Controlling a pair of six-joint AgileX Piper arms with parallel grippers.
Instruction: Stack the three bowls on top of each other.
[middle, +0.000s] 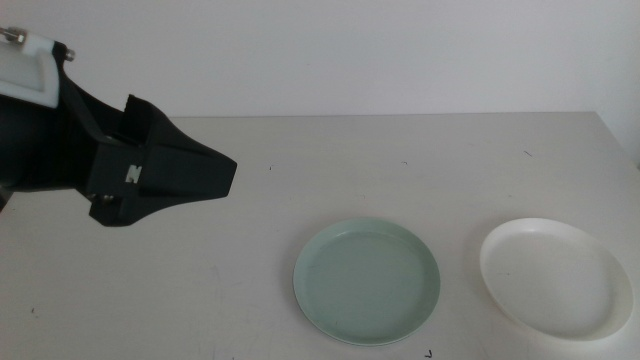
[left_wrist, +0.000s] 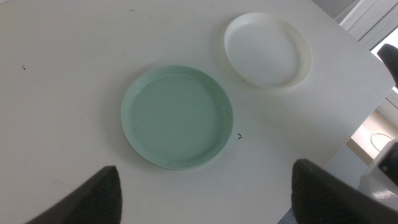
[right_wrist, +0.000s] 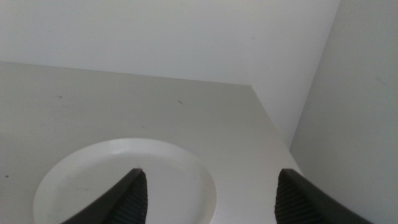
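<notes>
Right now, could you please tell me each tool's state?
Left tool: open, empty, left of the green bowl.
Right tool: open, empty, over the white bowl.

Two bowls on view: one mint green bowl (middle: 366, 281), one white bowl (middle: 555, 276); a third possibly out of frame

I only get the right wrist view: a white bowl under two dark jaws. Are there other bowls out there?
Observer: Yes. A mint green bowl lies on the table beside the white bowl, apart from it.
Operator: And a third one?
Observer: None shows in any view.
Operator: Where is the other arm?
Observer: The left gripper hovers above the table, left of the green bowl, jaws open and empty.
</notes>
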